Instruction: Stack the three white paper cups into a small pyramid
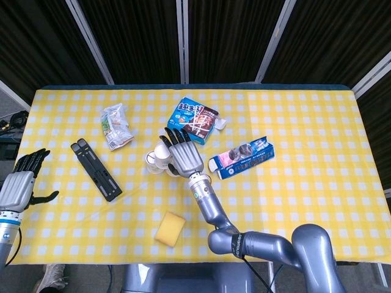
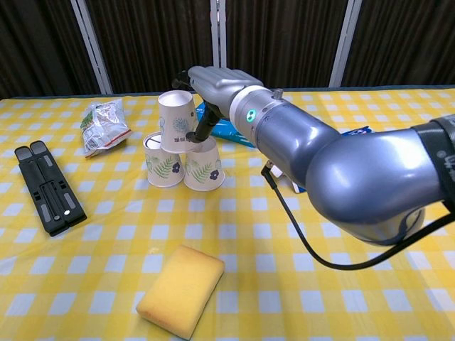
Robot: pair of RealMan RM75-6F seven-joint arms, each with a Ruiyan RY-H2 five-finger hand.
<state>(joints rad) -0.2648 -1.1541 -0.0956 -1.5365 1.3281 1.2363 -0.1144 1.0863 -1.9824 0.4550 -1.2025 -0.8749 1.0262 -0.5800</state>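
Two white paper cups with leaf prints, the left cup (image 2: 162, 163) and the right cup (image 2: 205, 165), stand upside down side by side on the yellow checked cloth. The third cup (image 2: 176, 121) stands upright-looking, mouth down, across their bases. My right hand (image 2: 217, 84) reaches in from the right and has opened to let go of this top cup, thumb against its right side and fingers behind its top. From above, the right hand (image 1: 182, 156) covers part of the cup group (image 1: 156, 161). My left hand (image 1: 19, 185) hovers open at the table's left edge, holding nothing.
A yellow sponge (image 2: 181, 290) lies near the front edge. A black folding stand (image 2: 48, 195) lies to the left, a crumpled snack bag (image 2: 103, 124) behind it. A blue biscuit box (image 1: 194, 119) and a blue packet (image 1: 241, 157) lie right of the cups.
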